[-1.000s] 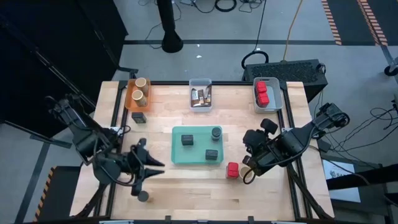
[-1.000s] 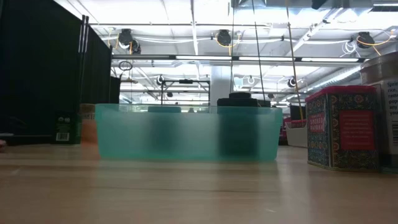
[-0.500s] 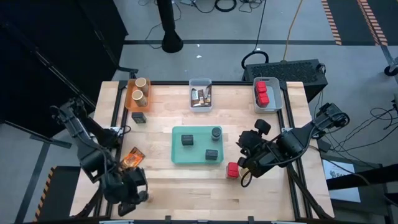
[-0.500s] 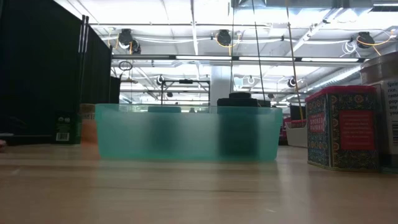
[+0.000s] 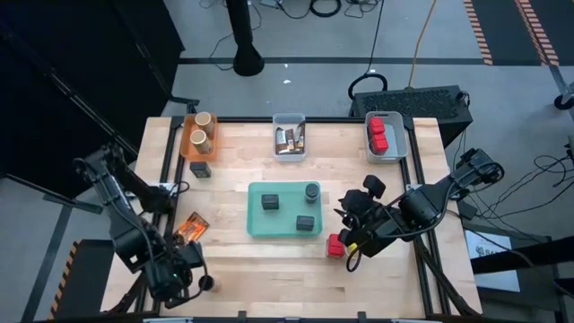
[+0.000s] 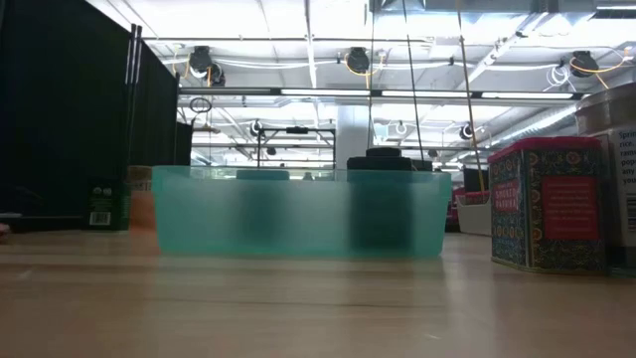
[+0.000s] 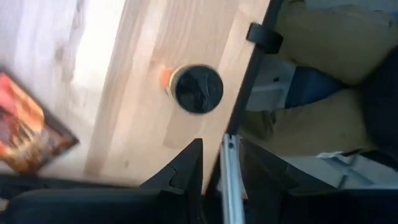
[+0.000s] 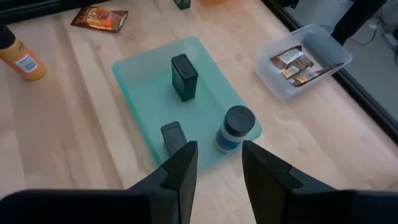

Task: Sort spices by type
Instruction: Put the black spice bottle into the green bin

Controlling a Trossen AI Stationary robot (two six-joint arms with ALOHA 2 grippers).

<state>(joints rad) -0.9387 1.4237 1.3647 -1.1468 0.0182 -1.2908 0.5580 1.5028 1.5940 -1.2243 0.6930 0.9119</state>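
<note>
Grippers both empty, fingers apart. My left gripper [image 7: 219,155] hangs over the table's near-left edge, just beside a small orange jar w/ black lid [image 7: 198,89]. Flat orange-red printed packet [image 5: 189,228] lies near, on bare wood. My right gripper [image 8: 214,152] hovers right of the flat teal plastic tray [image 5: 284,231], high above a red printed cube tin [image 5: 334,244]. Tray holds 2 dark grey blocks [image 8: 184,76] + 1 dark-lidded jar [image 8: 236,127].
</note>
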